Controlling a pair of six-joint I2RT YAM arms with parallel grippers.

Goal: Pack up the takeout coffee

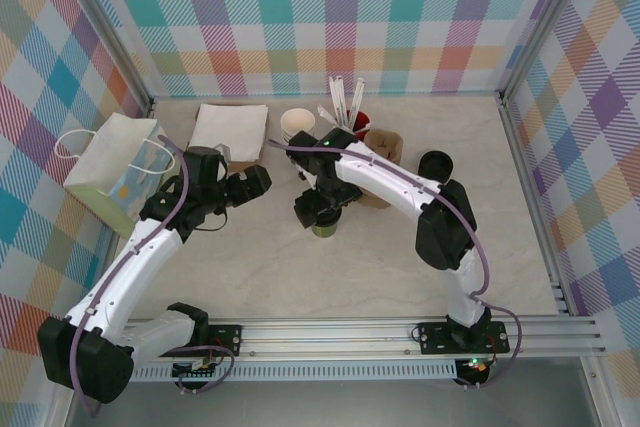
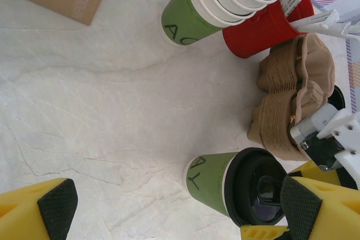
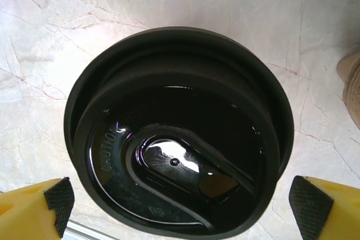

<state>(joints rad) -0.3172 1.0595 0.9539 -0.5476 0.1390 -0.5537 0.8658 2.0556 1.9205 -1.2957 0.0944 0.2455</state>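
We find the takeout coffee (image 1: pixel 325 228) upright near the middle of the bench (image 1: pixel 300 287), axis vertical, straight below our right fingers (image 3: pixel 56 200), which are spread on either side of its lid (image 3: pixel 177 155) without gripping. Our left fingers (image 2: pixel 56 206), released and empty, sit farther away on its left.

stacked lidless green cups (image 2: pixel 194 15) a little left of red holder (image 2: pixel 259 32); brown cup carriers just beside; napkin box (image 1: pixel 228 130) at back.

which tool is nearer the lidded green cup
Right. The right tool straddles the lidded green cup from above; the left tool sits apart, off to its left.
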